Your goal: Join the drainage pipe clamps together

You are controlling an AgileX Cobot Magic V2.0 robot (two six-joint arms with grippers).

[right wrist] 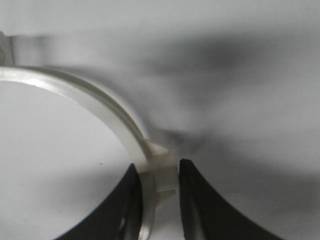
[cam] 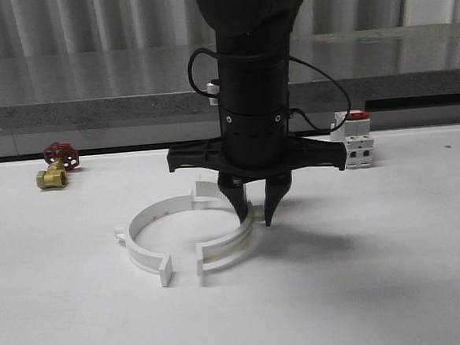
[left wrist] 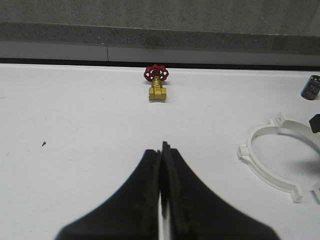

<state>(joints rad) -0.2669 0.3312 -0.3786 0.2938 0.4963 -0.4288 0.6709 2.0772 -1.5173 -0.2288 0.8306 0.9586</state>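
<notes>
White plastic filled the middle of the front view: the two drainage pipe clamps lay on the tabletop as a nearly closed ring. The left half-ring curved round toward the near side, and the right half-ring faced it, their near flanges just apart. My right tool stood upright over the right half-ring, its dark fingers straddling the band at the ring's right side. Behind, a brass valve with a red handwheel sat far to the left, and a white block with a red switch stood to the right, near the tabletop's back edge.

In the left wrist view, my left tool was clenched on nothing, its two black fingers pressed flat together above bare tabletop. The brass valve stood ahead of it, and the left half-ring lay off to one side, well apart from the fingers.

In the right wrist view, my right tool grasped the right half-ring: the black fingers sat on either side of the white band, touching it where a small ear tab stuck out.
</notes>
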